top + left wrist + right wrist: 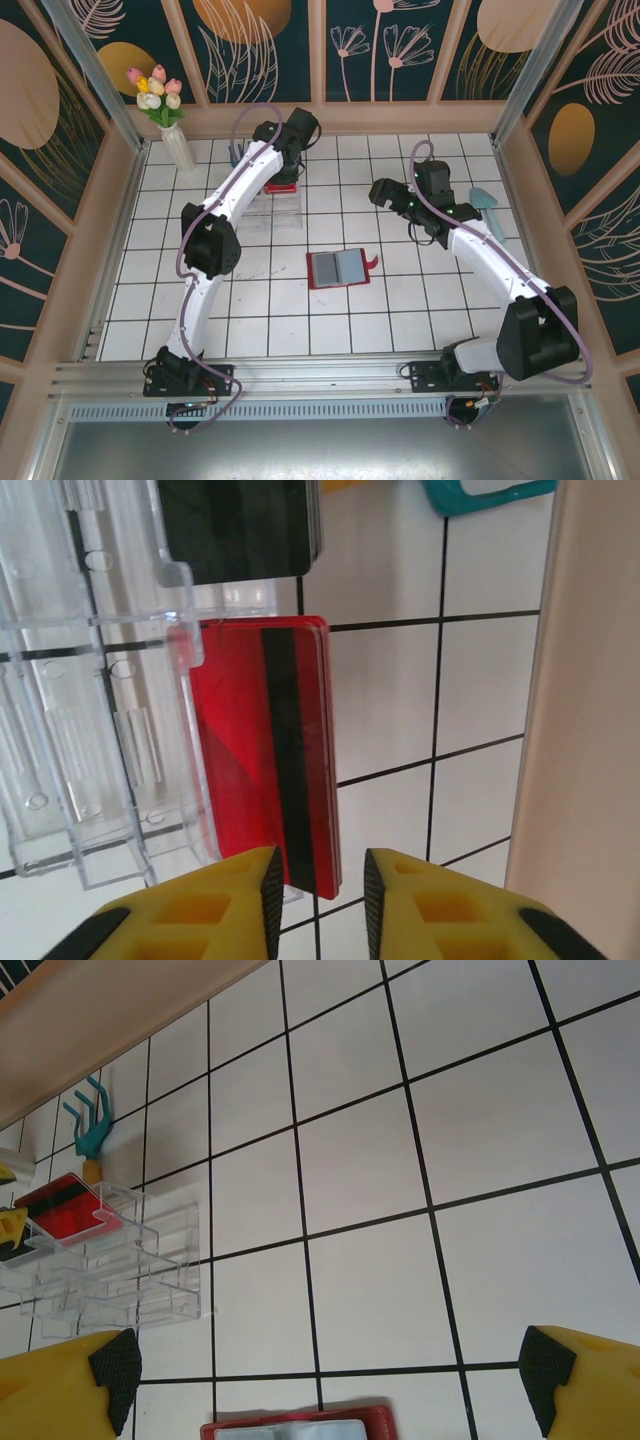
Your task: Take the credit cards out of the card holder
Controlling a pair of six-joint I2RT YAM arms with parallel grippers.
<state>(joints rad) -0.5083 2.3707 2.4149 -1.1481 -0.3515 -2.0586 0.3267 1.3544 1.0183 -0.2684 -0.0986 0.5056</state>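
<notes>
The red card holder lies open on the tiles mid-table, its grey-blue pockets facing up; its top edge also shows in the right wrist view. Credit cards are in view in a clear plastic stand, but I cannot tell any apart in the pockets. My right gripper hangs wide open above the tiles just beyond the holder, holding nothing. My left gripper is far back at the clear plastic stand. It is open, with its fingertips either side of the near end of a red credit card with a black stripe.
A black card sits in the stand above the red one. A teal tool lies at the right wall. A flower vase stands at the back left. Wooden walls enclose the tiled table.
</notes>
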